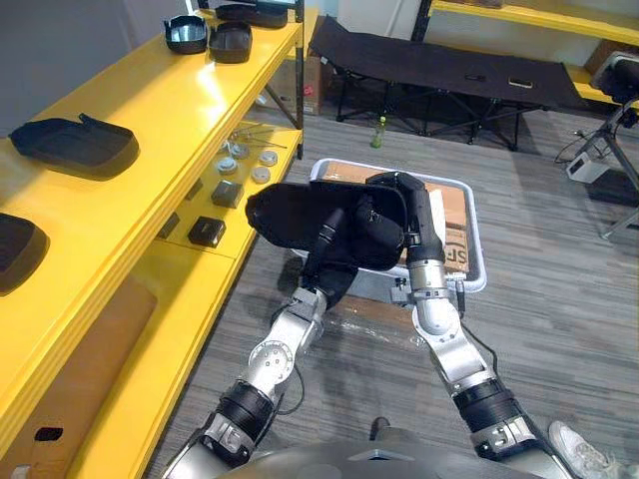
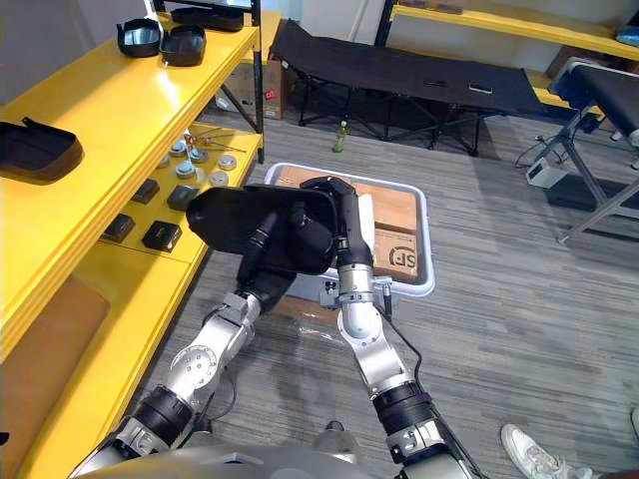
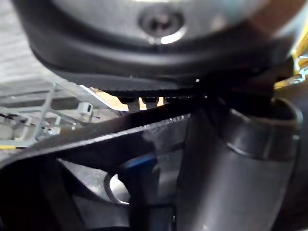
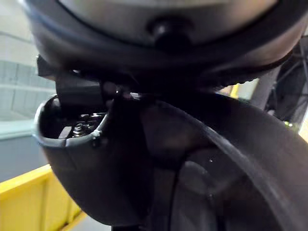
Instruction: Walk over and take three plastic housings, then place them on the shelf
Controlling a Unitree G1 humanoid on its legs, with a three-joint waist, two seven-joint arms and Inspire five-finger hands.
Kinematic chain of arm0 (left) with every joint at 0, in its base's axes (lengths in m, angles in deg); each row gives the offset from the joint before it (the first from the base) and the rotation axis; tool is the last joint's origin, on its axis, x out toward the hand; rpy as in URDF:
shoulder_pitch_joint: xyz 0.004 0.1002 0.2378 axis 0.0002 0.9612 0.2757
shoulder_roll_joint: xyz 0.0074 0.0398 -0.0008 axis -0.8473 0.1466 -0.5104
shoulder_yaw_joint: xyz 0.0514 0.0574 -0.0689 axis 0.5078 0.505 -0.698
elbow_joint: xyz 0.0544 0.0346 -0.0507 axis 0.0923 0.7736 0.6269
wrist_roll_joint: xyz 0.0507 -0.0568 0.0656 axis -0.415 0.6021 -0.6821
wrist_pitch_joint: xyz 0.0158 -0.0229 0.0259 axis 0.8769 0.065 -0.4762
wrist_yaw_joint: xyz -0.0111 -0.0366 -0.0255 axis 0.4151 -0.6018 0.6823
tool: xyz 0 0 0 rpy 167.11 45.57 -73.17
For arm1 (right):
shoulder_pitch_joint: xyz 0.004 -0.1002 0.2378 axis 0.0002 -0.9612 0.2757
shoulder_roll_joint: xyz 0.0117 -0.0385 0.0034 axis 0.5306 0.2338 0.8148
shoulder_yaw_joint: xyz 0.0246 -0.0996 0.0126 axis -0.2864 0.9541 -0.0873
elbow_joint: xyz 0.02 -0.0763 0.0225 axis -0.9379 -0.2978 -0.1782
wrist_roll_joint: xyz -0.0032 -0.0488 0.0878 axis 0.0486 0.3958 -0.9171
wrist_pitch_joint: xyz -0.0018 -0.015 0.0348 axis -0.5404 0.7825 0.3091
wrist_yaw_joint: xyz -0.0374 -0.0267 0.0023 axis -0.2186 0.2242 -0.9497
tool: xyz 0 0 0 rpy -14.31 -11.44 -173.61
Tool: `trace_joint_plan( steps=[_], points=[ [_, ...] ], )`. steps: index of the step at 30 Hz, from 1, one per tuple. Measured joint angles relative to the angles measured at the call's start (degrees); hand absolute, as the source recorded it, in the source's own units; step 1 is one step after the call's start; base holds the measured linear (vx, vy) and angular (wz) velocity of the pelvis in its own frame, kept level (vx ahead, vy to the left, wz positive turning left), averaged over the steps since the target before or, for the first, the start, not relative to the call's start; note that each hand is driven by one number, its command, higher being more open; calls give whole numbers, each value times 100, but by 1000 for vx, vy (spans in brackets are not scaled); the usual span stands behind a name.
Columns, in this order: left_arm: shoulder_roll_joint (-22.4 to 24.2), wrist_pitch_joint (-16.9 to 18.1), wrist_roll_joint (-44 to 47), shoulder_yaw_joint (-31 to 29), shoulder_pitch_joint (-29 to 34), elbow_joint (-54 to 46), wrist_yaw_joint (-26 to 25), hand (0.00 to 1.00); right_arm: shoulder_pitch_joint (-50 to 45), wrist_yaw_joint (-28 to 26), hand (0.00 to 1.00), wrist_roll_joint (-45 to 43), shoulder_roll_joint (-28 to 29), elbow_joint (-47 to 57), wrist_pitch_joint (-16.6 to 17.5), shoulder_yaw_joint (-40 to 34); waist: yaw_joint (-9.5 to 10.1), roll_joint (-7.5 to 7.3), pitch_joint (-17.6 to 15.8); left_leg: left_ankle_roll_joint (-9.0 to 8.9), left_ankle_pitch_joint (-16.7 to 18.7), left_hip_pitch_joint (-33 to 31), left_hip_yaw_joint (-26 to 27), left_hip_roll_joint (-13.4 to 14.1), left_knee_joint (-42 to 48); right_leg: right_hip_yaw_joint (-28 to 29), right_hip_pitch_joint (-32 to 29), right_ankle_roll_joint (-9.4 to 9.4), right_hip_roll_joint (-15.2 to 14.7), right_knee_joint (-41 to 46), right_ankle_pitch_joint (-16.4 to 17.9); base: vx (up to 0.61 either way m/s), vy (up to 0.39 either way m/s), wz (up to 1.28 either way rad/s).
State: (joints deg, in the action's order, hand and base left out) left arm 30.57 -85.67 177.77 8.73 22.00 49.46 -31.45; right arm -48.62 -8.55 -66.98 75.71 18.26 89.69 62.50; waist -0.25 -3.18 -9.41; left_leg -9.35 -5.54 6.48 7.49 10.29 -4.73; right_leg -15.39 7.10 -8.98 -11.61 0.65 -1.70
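The left hand sits behind the black plastic housing, which hides its grip; the right hand lies dark on dark against the housing's other end, so its hold cannot be made out; the housing covers the left side of the white-rimmed tray and part of the cardboard in it; another housing on the yellow shelf is cut off by the picture's edge; the small parts on the lower board are too small to identify; in the wrist views hand and housing cannot be told apart.

Workshop: yellow shelving holding plastic housings, metal parts.
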Motion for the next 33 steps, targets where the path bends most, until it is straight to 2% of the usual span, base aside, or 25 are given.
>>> trace_joint_plan(
  steps=[6,7,12,18,22,26,27,33],
  points=[
    [41,284,207,-198,2,-278,-63,100,0,140,0,-1,166,36,147,248,11,-25,84,7,-8,0,-27,-28,-1,-27,14,0,-25,0,0,-1,0,2],
    [41,301,230,-199,3,-310,-94,0,-4,172,0,-1,166,55,147,272,10,-34,109,8,-8,0,-35,-29,-1,-32,16,0,-25,0,0,0,0,0],
    [42,308,328,-168,6,-376,-286,0,-163,253,0,-9,135,173,148,285,3,-97,184,4,-12,1,-109,-34,-1,-101,60,7,-25,-16,4,-3,-2,4],
    [42,327,107,-132,426,-628,-294,0,-372,304,0,-17,150,172,136,403,-10,-112,305,2,-14,16,-126,-37,-1,-160,97,16,-23,-89,10,-1,0,1],
    [39,352,-45,-132,438,-629,-262,0,-401,383,0,-188,169,172,101,456,2,-136,325,1,-15,23,-126,-39,-1,-161,102,16,-23,-90,9,0,0,0],
    [42,619,-291,-126,464,-629,-262,0,-428,405,0,-191,204,218,138,599,-26,-182,367,0,-14,29,-123,-38,0,-158,103,16,-22,-99,10,0,0,0],
    [47,753,-475,-126,491,-631,-264,0,-454,409,100,-195,256,218,138,620,-20,-203,389,-3,-12,30,-122,-39,0,-157,108,17,-22,-106,10,0,0,0],
    [55,1191,-1516,-228,628,-918,-726,0,-680,411,100,-176,254,223,285,895,3,-252,423,-11,-4,46,-122,-42,0,-160,128,21,-22,-118,12,0,0,0]
  ],
)
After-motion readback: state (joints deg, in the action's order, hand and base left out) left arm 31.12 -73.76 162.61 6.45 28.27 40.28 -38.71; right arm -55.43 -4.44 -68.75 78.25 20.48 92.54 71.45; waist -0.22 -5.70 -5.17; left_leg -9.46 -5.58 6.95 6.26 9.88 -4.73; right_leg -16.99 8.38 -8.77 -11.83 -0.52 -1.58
